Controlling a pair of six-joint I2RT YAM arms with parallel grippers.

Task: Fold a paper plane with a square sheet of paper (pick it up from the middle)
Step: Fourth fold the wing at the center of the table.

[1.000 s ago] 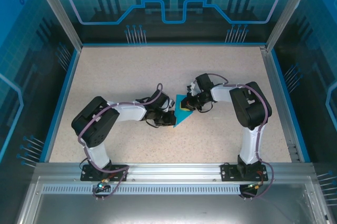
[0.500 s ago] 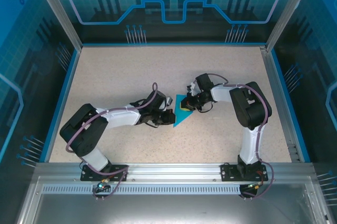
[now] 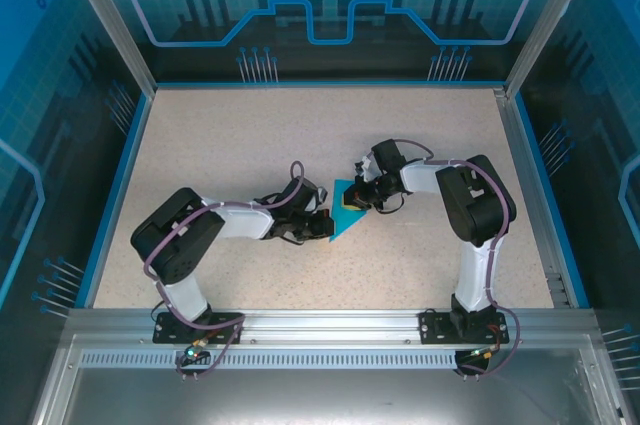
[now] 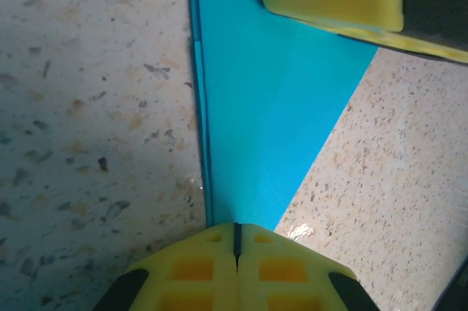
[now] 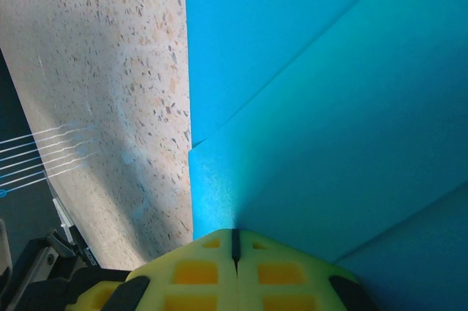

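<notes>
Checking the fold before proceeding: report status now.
Left gripper shut, at narrow tip of folded paper. Right gripper shut, on its wide end. Lies flat on table. No obstruction.

Overhead light: you've got bright, even light from above on the speckled beige tabletop (image 3: 430, 265); the arm shadows are soft and short.
Walls: the blue translucent panels (image 3: 330, 5) carry faint reflections, no harsh glare.
Left wrist shade: the tabletop left of the folded cyan-blue paper (image 4: 270, 121) sits in grey shadow, with a tiny glint beside the yellow-padded left gripper (image 4: 235, 252).
Right wrist shade: the paper darkens toward the yellow-padded right gripper (image 5: 235, 252).
Focus: your wrist views are crisp mid-frame, softer on the nearest pads.
</notes>
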